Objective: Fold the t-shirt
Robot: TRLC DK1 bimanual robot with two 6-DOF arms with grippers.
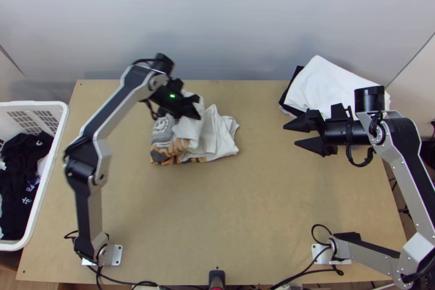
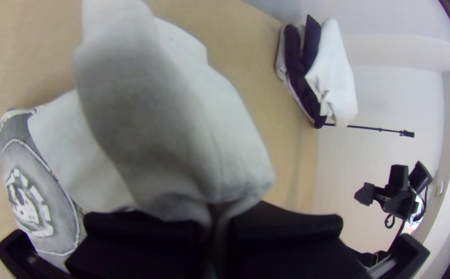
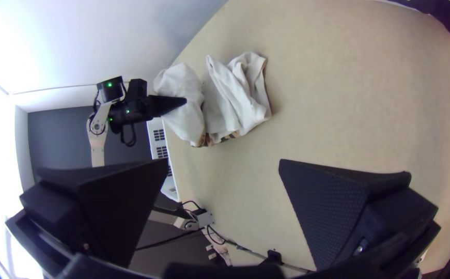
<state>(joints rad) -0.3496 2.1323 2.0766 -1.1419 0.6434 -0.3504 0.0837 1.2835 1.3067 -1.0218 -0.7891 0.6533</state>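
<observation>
My left gripper holds up part of the light grey t-shirt at the table's back left. The rest of the shirt lies bunched below, its grey and orange print at the left and front. In the left wrist view, pale cloth rises from between the fingers of my left gripper, which is shut on it. Well to the right of the shirt, my right gripper stands open over the table. The right wrist view has my right gripper with its fingers wide apart and the shirt farther off.
A stack of white and dark cloth lies at the back right, beside the right arm. At the left edge stands a white basket with dark clothes in it. Cables run along the table's front edge.
</observation>
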